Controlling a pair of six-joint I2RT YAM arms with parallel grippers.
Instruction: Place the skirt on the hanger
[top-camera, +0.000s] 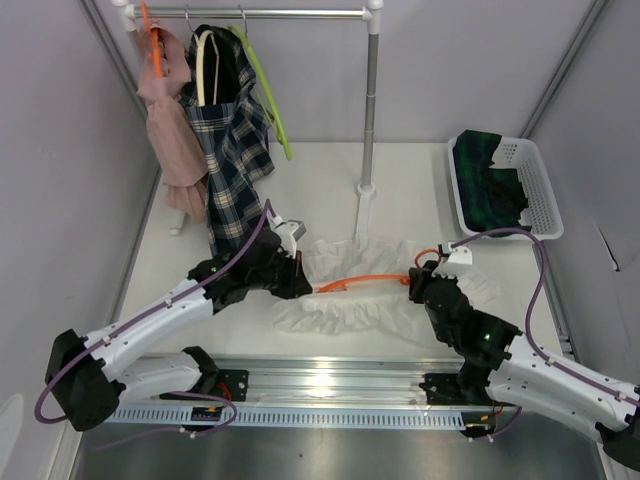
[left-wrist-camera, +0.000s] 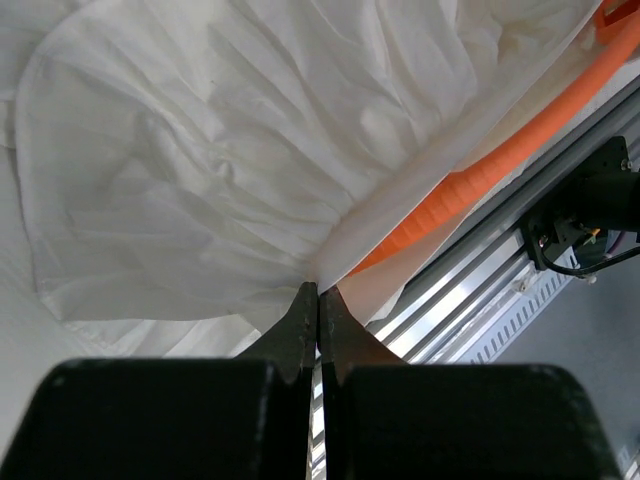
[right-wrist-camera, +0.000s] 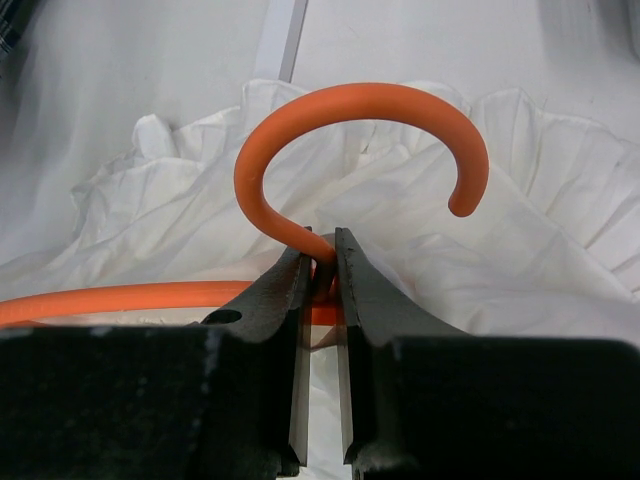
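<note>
Skirt (top-camera: 352, 313), white and crumpled, lies on the table (top-camera: 420, 190) between the two arms. The left gripper (left-wrist-camera: 318, 292) sits at its left edge, jaws pressed together on a pinch of fabric (the folds gather toward the tips). An orange hanger (right-wrist-camera: 360, 100) lies across the skirt. The right gripper (right-wrist-camera: 322, 265), at the skirt's right end, pinches the hanger just below its hook.
</note>
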